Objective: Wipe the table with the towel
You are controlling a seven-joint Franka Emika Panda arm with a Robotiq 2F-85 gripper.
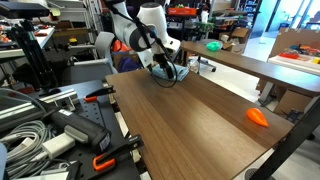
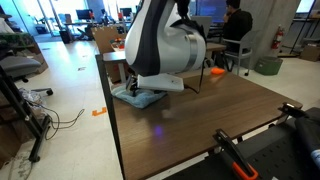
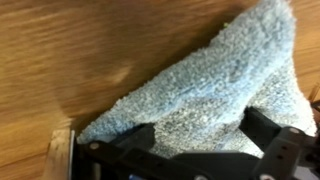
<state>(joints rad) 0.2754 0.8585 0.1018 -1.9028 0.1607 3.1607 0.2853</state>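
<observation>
A light blue-grey towel (image 1: pixel 174 74) lies bunched at the far corner of the wooden table (image 1: pixel 190 120). It also shows in an exterior view (image 2: pixel 138 98) and covers part of the wrist view (image 3: pixel 210 85). My gripper (image 1: pixel 164 68) points down onto it, and its two black fingers (image 3: pixel 198 128) press into the towel with a thick fold between them. In an exterior view the arm's white body (image 2: pixel 165 45) hides most of the gripper. The table's corner edge (image 3: pixel 60 150) shows next to the towel.
An orange object (image 1: pixel 258 117) lies near the table's edge. Cables and orange-handled clamps (image 1: pixel 100 160) sit beside the table, and a clamp (image 2: pixel 235 158) shows at the near edge. A second table with a green object (image 1: pixel 212 46) stands behind. A person (image 2: pixel 235 25) sits in the background.
</observation>
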